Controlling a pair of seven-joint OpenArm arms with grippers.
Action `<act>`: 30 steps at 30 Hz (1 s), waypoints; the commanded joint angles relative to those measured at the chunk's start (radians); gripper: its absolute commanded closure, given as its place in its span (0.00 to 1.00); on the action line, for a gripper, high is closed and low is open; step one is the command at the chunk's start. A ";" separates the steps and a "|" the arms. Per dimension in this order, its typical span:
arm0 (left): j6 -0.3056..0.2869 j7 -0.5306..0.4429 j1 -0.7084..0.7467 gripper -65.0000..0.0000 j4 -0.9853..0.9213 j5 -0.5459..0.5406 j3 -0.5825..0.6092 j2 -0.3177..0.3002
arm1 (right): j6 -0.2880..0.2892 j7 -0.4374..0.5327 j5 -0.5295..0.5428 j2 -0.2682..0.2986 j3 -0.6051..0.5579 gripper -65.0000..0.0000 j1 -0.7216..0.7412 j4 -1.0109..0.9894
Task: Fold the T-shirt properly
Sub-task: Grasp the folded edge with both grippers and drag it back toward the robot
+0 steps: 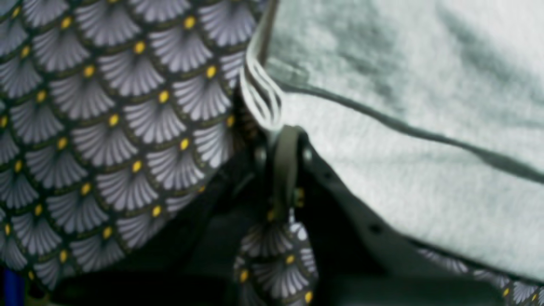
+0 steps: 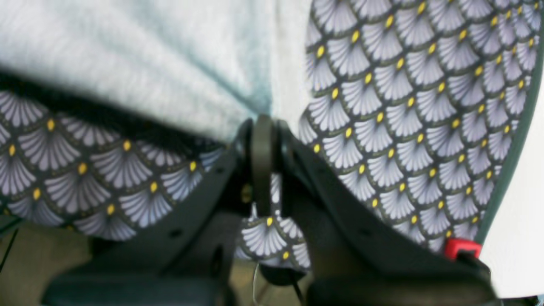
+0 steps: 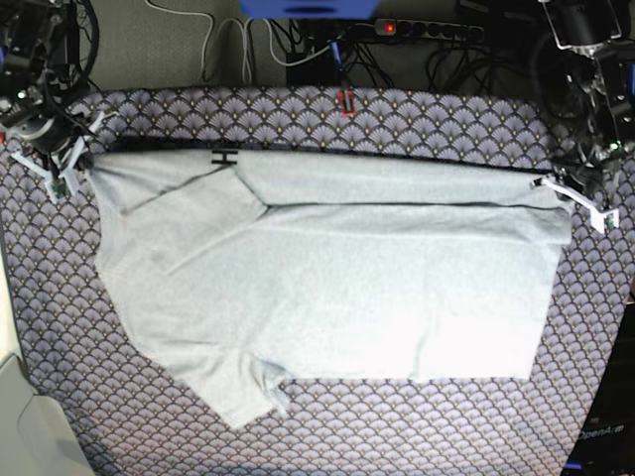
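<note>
The light grey T-shirt (image 3: 337, 288) lies spread over the purple fan-patterned tablecloth (image 3: 417, 426), a sleeve pointing to the near left. Its far part is folded toward me in a band, and the far edge runs taut between both grippers. A bit of black lettering (image 3: 226, 157) peeks out at that edge. My left gripper (image 3: 568, 190) is shut on the shirt's right far corner; in the left wrist view the gripper (image 1: 272, 127) pinches bunched layers of the T-shirt (image 1: 403, 85). My right gripper (image 3: 71, 167) is shut on the left far corner, and the right wrist view shows the gripper (image 2: 262, 121) against the T-shirt (image 2: 127, 55).
A red clip (image 3: 347, 100) sits on the table's far edge. Behind the table lie a power strip (image 3: 427, 30) and tangled cables. A white surface (image 3: 20, 416) borders the table at the near left. Both arms stand at the table's far corners.
</note>
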 commanded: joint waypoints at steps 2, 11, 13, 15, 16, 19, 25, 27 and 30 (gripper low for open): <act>0.009 -0.013 -0.004 0.99 0.038 0.008 -0.011 -0.023 | -0.004 0.005 -0.006 0.017 0.012 1.00 -0.026 0.017; 0.009 -0.010 0.079 0.99 0.101 0.008 -0.009 -0.023 | -0.004 0.005 -0.006 0.013 0.032 1.00 -0.112 0.044; 0.009 -0.010 0.099 0.99 0.114 0.008 -0.009 -0.021 | -0.004 0.005 -0.006 -0.001 0.048 1.00 -0.118 0.044; 0.009 -0.010 0.120 0.99 0.129 0.008 -0.009 -0.019 | -0.004 0.005 -0.006 -0.007 0.065 1.00 -0.120 0.044; 0.009 -0.010 0.126 0.99 0.132 0.008 -0.009 -0.019 | -0.004 0.005 -0.006 -0.007 0.068 1.00 -0.121 0.044; 0.009 -0.010 0.137 0.99 0.137 0.008 -0.009 -0.019 | -0.004 0.004 -0.006 -0.007 0.068 1.00 -0.141 0.044; 0.009 -0.010 0.169 0.99 0.137 0.008 -0.009 -0.018 | -0.004 0.005 -0.006 -0.009 0.067 1.00 -0.157 0.044; 0.009 -0.010 0.175 0.99 0.137 0.008 -0.009 -0.018 | -0.004 0.004 -0.006 -0.009 0.067 1.00 -0.166 0.044; 0.009 -0.010 0.180 0.99 0.137 0.008 -0.009 -0.018 | -0.004 0.005 -0.006 -0.009 0.064 1.00 -0.177 0.044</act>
